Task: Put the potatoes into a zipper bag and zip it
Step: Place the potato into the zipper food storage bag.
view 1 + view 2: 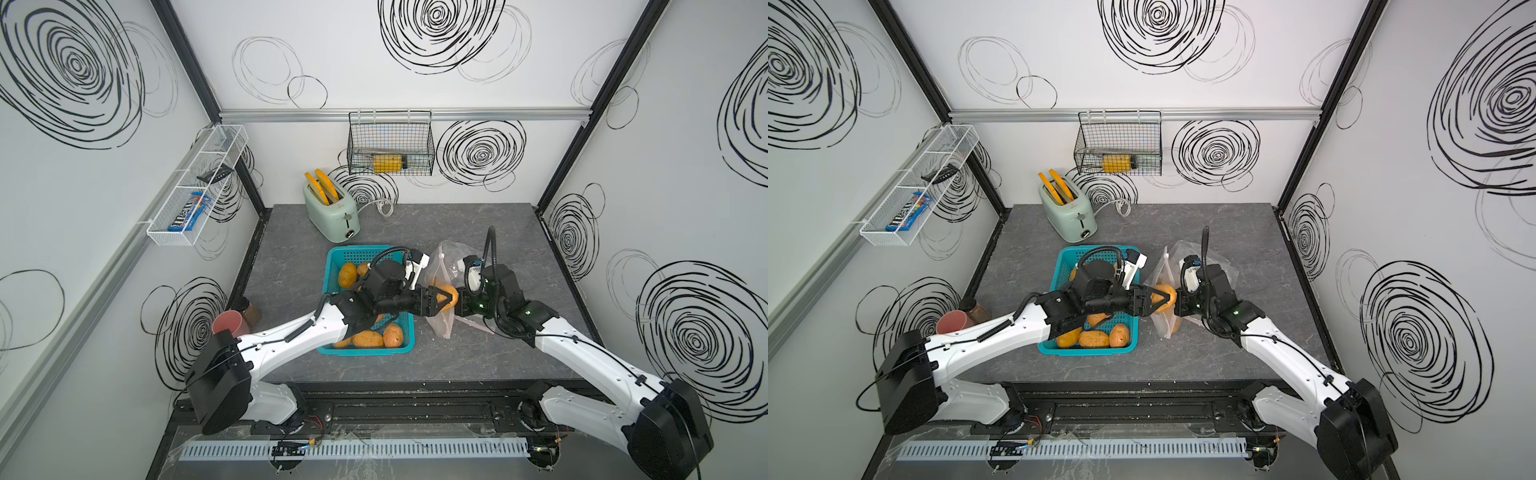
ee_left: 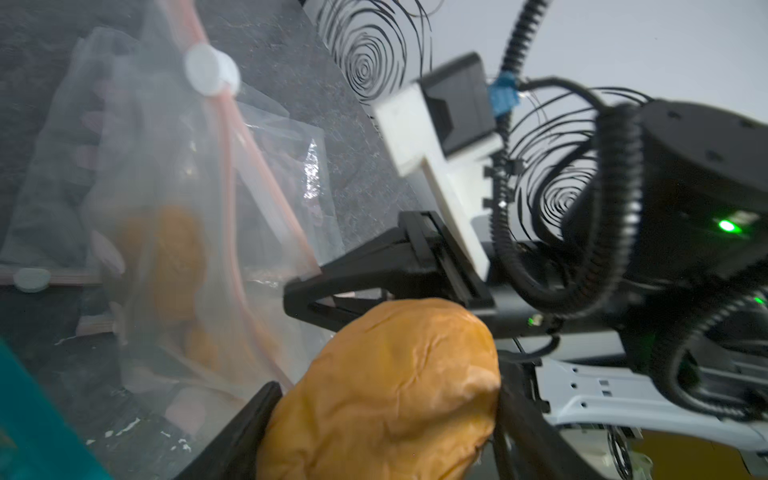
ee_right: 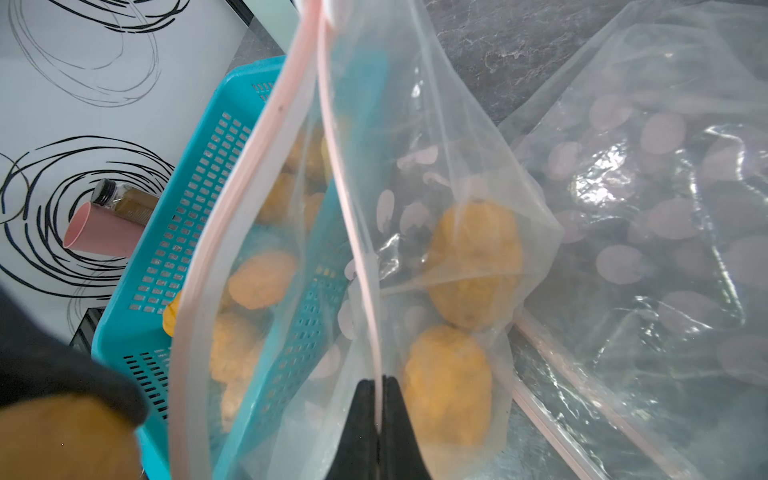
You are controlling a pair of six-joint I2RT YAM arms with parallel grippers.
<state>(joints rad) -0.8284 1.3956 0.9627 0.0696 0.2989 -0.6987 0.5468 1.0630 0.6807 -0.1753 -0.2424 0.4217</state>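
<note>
**Potato held at the bag's mouth**

The left gripper [image 1: 444,300] reaches across the teal slotted plastic basket [image 1: 332,266]; its jaws are spread wide round one orange-brown oval potato [image 2: 386,386], just beside the open mouth of the clear pink-rimmed zipper bag [image 3: 415,124]. The right gripper [image 3: 379,399] is pinched tight on that pink rim and holds it up. Two potatoes [image 3: 473,266] lie inside the bag; more sit in the basket just beside it. Bare grey marbled counter [image 1: 519,257] runs to the right and front edges; both forearms angle in from the front corners.

we identify the zipper bag [image 3: 415,187] as thin clear plastic film, glossy and creased; the basket [image 3: 178,232] — smooth teal perforated plastic; the potato [image 2: 382,390] skin — matt, wrinkled; the table [image 1: 478,232] matt, stone-veined grey.
</note>
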